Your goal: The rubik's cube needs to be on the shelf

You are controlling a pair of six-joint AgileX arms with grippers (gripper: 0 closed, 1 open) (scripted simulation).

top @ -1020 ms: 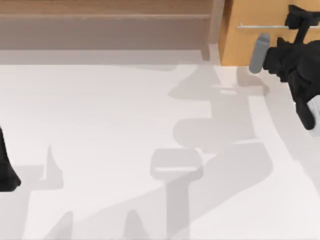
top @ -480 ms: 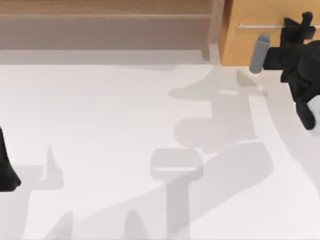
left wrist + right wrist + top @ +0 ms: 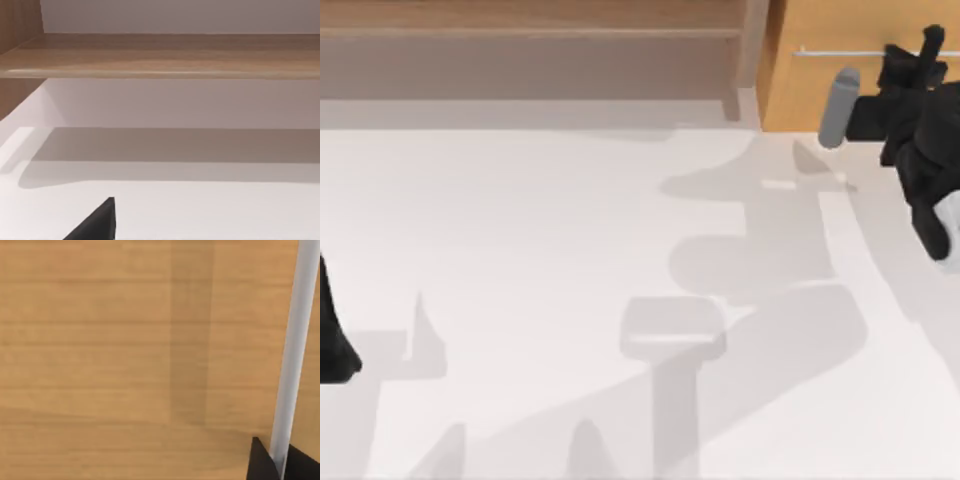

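Two arms at the table (image 3: pixel 520 230), one busy. R gripper (image 3: pixel 910 58) is up at the top view's far right corner, against the front of the orange-wood drawer (image 3: pixel 830 25), right on its thin metal handle (image 3: pixel 840 51). R wrist view: handle bar (image 3: pixel 292 350) runs across the drawer face and passes between the two black fingertips (image 3: pixel 260 462), one tip each side and both up against the bar, so the gripper looks pinched on the handle. Drawer front sits flush w/ the cabinet edge as far as the top view tells.

L arm (image 3: pixel 332 335) is parked at the table's left edge, well apart from everything else. L gripper (image 3: pixel 97 222): a dark tip pokes into the L wrist view; can't tell its grip state.

Shelf (image 3: pixel 530 18): long, low, light-brown board along the table's far side, from the left edge to just beside the drawer, w/ a grey recess (image 3: pixel 520 68) under it and an upright wooden post (image 3: pixel 752 45) at its right end, next to the drawer. L wrist view looks at the shelf board (image 3: pixel 165 55) edge-on; its top surface is bare wood.
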